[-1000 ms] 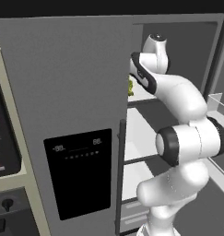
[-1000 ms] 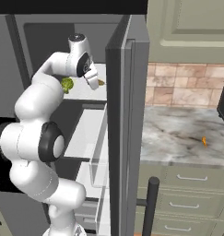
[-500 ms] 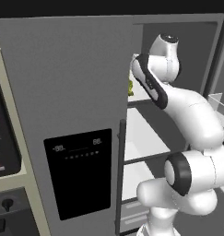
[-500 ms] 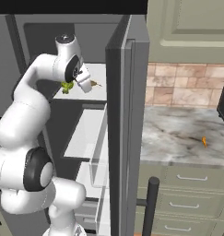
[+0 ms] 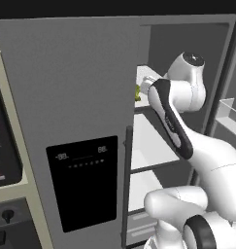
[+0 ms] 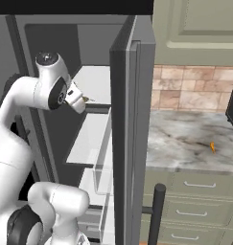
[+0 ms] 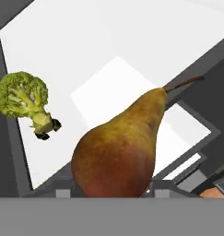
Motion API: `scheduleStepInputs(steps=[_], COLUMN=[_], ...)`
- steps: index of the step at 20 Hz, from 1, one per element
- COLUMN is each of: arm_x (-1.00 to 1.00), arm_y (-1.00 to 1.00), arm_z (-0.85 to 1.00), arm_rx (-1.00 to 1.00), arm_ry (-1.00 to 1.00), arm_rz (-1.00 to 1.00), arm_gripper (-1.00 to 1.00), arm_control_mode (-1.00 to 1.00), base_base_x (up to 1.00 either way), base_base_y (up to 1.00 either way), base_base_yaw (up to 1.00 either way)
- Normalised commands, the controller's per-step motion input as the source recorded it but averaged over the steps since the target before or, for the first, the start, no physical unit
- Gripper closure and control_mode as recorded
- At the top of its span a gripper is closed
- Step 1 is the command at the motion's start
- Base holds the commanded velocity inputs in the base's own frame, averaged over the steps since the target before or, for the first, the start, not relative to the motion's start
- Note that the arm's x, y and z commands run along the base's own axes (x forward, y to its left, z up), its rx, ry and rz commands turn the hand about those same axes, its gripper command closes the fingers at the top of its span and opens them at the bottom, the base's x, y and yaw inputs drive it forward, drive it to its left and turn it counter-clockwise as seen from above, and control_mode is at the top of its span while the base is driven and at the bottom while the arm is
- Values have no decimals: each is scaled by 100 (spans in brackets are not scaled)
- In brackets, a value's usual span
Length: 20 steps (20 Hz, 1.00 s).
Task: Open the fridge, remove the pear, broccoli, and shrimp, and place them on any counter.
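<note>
Your gripper [image 7: 114, 196] is pinching the pear [image 7: 118, 148], whose fat base sits between the fingertips at six o'clock in the hand view. Its long axis runs up toward two o'clock, stem tip outermost. The broccoli [image 7: 24, 98] lies apart on the white shelf [image 7: 85, 50] at ten o'clock. In the right base view the fridge [image 6: 130, 124] door stands open, and the counter [image 6: 185, 143] lies toward three o'clock, the shrimp [image 6: 212, 147] already resting there.
</note>
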Motion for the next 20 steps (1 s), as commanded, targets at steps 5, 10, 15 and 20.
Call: scheduleStepInputs(steps=[5,10,15,20], arm_x=[-80,-11,0,0], arm_y=[0,1,0,0], arm_z=[-26,-5,0,0], arm_rx=[-17,-3,0,0], arm_ry=[4,1,0,0], arm_rz=[12,1,0,0], arm_gripper=[100,100,100,100], arm_control_mode=[-100,100,100,100], base_base_x=[0,-77,-100,-100], base_base_y=[0,13,23,-8], base_base_yaw=[0,2,0,0])
